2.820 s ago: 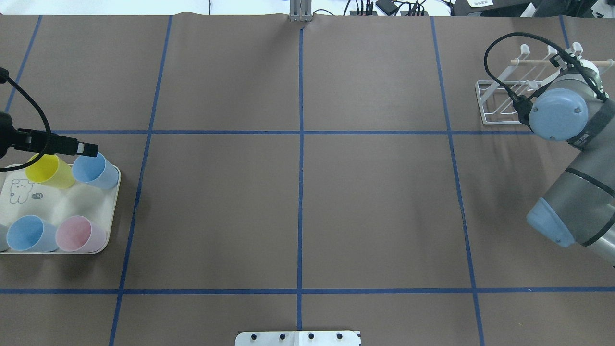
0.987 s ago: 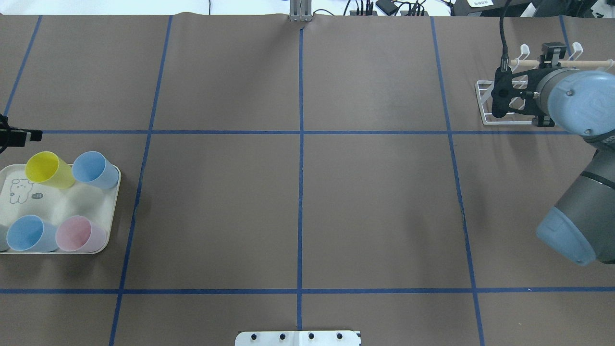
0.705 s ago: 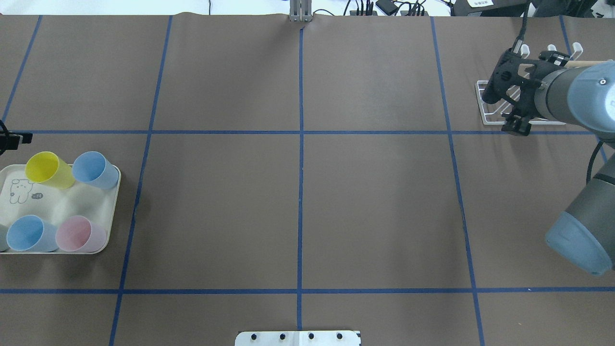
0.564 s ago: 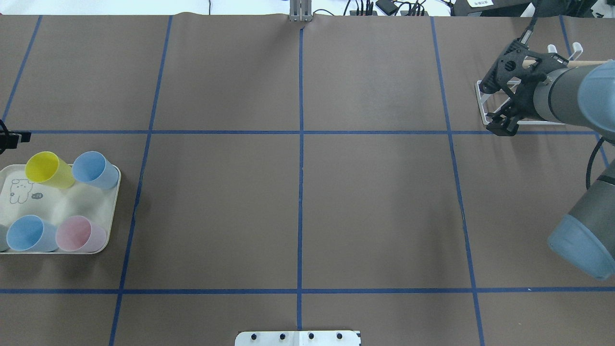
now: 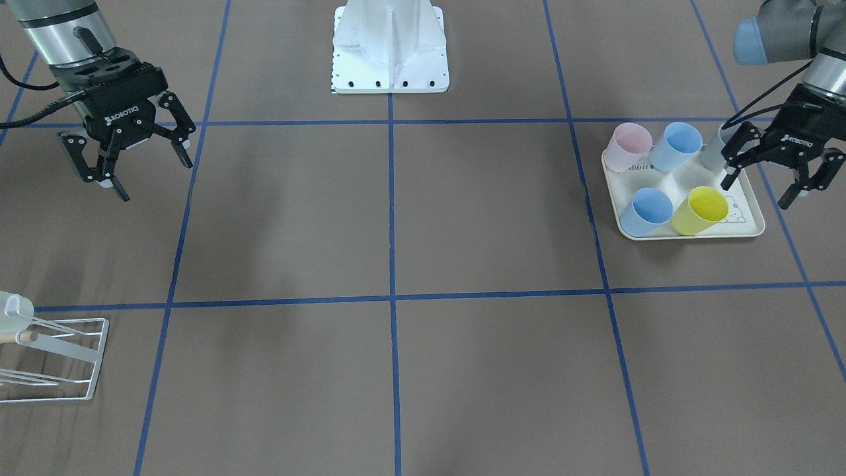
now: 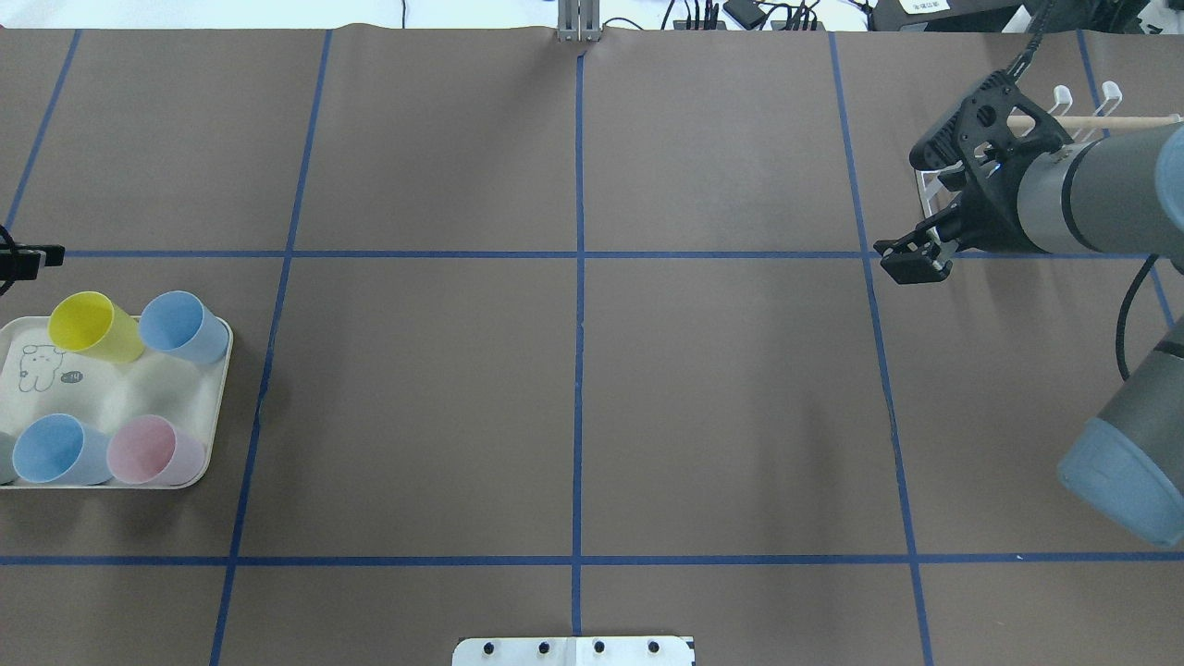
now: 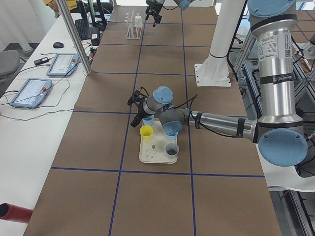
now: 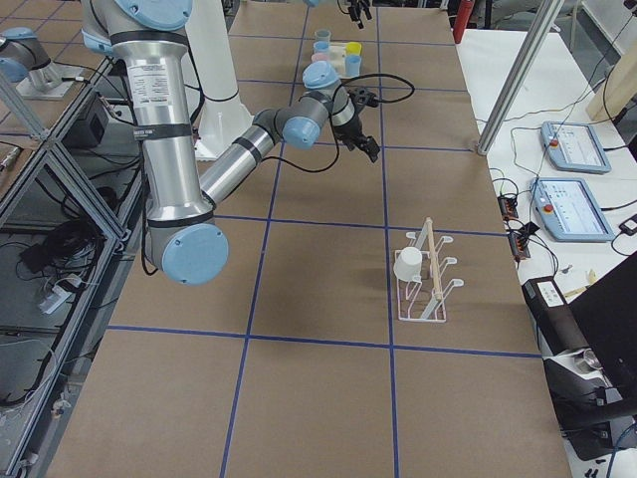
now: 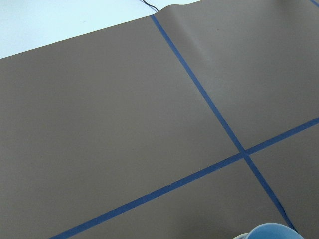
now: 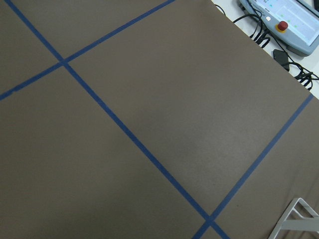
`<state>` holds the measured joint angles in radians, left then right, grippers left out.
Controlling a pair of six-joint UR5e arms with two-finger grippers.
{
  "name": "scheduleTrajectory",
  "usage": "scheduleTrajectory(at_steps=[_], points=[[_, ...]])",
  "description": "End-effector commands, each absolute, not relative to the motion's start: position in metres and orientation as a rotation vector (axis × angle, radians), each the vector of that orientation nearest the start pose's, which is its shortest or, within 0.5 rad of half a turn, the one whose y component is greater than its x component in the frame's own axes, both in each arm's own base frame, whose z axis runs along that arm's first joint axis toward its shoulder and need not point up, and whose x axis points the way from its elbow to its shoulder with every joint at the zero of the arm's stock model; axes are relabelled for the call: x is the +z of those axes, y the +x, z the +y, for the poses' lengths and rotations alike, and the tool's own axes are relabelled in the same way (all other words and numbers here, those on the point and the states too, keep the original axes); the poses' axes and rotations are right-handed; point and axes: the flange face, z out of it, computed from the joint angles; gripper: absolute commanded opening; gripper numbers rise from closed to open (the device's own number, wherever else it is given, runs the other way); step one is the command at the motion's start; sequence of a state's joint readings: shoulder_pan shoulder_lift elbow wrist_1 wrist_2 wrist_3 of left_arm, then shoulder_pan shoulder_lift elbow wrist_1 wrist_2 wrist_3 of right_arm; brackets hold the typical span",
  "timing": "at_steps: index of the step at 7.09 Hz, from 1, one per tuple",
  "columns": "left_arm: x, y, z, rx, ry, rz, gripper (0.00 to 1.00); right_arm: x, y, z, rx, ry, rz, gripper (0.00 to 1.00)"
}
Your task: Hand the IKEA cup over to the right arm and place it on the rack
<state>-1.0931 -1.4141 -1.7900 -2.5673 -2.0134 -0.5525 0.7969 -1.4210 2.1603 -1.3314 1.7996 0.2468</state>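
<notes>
In the front-facing view, the tray [image 5: 687, 176] bearing the cups [image 5: 651, 206] lies at mid-right, the left gripper [image 5: 759, 190] over its upper right corner, the rack [image 5: 66, 345] at the lower left edge, and the right gripper [image 5: 149, 178] at upper left.

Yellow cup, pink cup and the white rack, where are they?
yellow cup [image 6: 85, 321]: overhead view, inside its open mouth.
pink cup [image 6: 143, 450]: overhead view, inside its open mouth.
rack [image 6: 1119, 121]: overhead view, on its wooden dowel.
</notes>
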Motion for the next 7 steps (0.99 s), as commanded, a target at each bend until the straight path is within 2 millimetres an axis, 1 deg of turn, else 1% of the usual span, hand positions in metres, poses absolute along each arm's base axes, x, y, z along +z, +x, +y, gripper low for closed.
scheduleTrajectory(at_steps=[1, 2, 3, 5, 6, 7], points=[[0.568, 0.130, -0.445, 0.160, 0.666, 0.837, 1.00, 0.287, -0.275, -0.418, -0.619, 0.744, -0.703, 1.00], [0.596, 0.132, -0.445, 0.158, 0.677, 0.827, 1.00, 0.287, -0.276, -0.417, -0.622, 0.742, -0.706, 1.00], [0.604, 0.148, -0.438, 0.187, 0.674, 0.833, 1.00, 0.287, -0.276, -0.417, -0.624, 0.741, -0.707, 1.00], [0.605, 0.189, -0.426, 0.202, 0.641, 0.845, 1.00, 0.289, -0.277, -0.417, -0.626, 0.739, -0.705, 1.00], [0.606, 0.196, -0.421, 0.220, 0.636, 0.852, 0.98, 0.289, -0.277, -0.417, -0.626, 0.739, -0.705, 1.00], [0.607, 0.194, -0.418, 0.222, 0.648, 0.858, 0.70, 0.289, -0.277, -0.417, -0.626, 0.739, -0.705, 1.00]])
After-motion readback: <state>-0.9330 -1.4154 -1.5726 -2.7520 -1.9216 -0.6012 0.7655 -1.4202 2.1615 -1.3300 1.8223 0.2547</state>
